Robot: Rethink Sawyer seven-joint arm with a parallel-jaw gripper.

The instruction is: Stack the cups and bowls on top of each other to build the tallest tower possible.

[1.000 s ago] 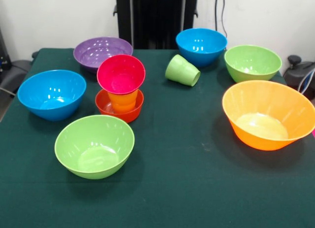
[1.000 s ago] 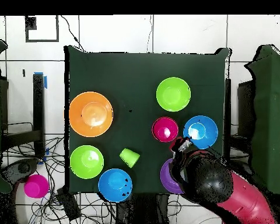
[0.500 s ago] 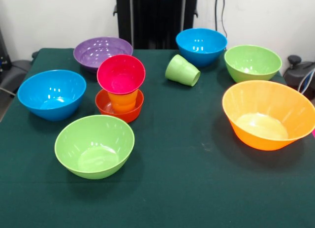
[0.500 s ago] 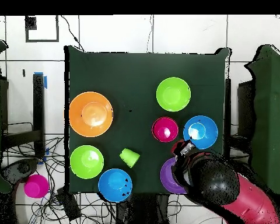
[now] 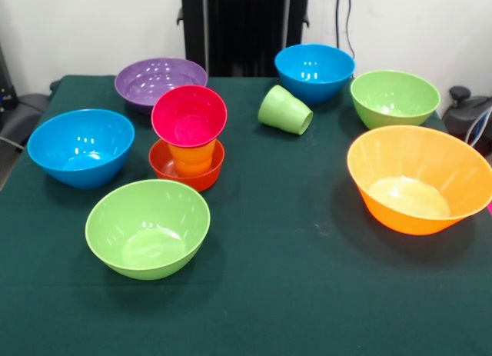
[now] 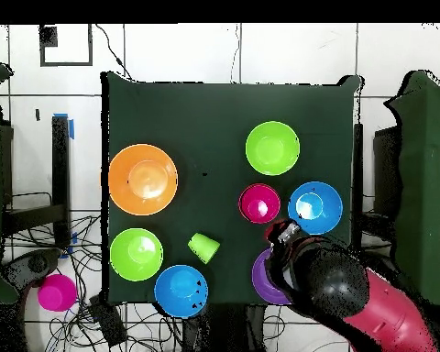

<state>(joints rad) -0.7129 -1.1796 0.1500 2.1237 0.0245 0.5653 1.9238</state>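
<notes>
The tower stands left of centre in the front view: a magenta bowl (image 5: 189,114) on an orange cup (image 5: 191,158) inside a small red-orange bowl (image 5: 163,165). From overhead only the magenta bowl (image 6: 259,203) shows. The light green cup (image 5: 285,110) lies on its side, also in the overhead view (image 6: 203,247). Around them stand the purple bowl (image 5: 157,79), two blue bowls (image 5: 81,147) (image 5: 314,70), two light green bowls (image 5: 147,227) (image 5: 393,97) and the largest orange bowl (image 5: 419,178). My gripper (image 6: 283,234) hangs over the purple bowl's edge (image 6: 260,280), beside the tower; the front view does not show it.
The dark green table (image 5: 307,294) ends just behind the purple and blue bowls. In the overhead view the red and black arm (image 6: 352,298) covers part of the purple bowl. A magenta round object (image 6: 56,292) lies off the table among cables.
The arm has shifted slightly near the purple bowl. No bowl or cup has moved.
</notes>
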